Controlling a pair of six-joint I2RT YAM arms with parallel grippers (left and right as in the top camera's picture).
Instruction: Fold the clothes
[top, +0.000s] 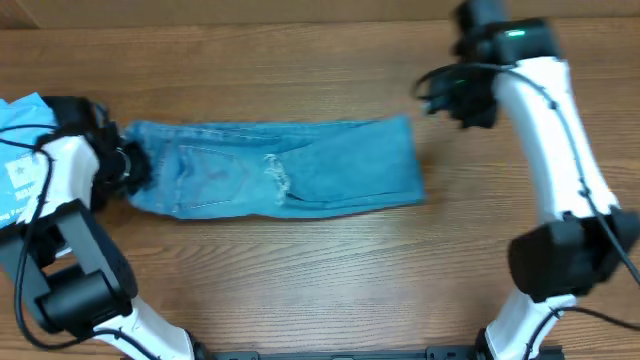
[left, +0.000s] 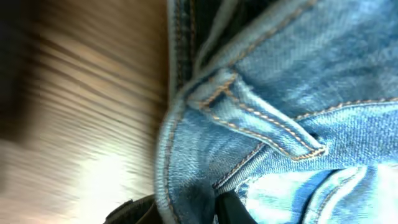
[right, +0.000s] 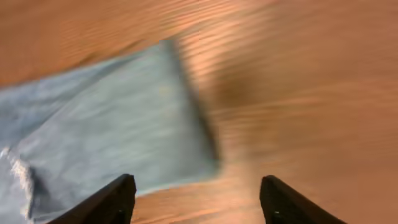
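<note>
The jeans (top: 290, 175) lie as a long folded strip across the middle of the table (top: 320, 280), waistband end to the left, and the left gripper (top: 128, 165) is right on it, pinching the waistband edge beside a belt loop (left: 273, 134). At the other end the right gripper (top: 455, 100) hangs over bare wood just past the jeans' far corner, fingers (right: 118, 199) spread wide. A light blue T-shirt (top: 18, 150) sits at the table's left edge.
</note>
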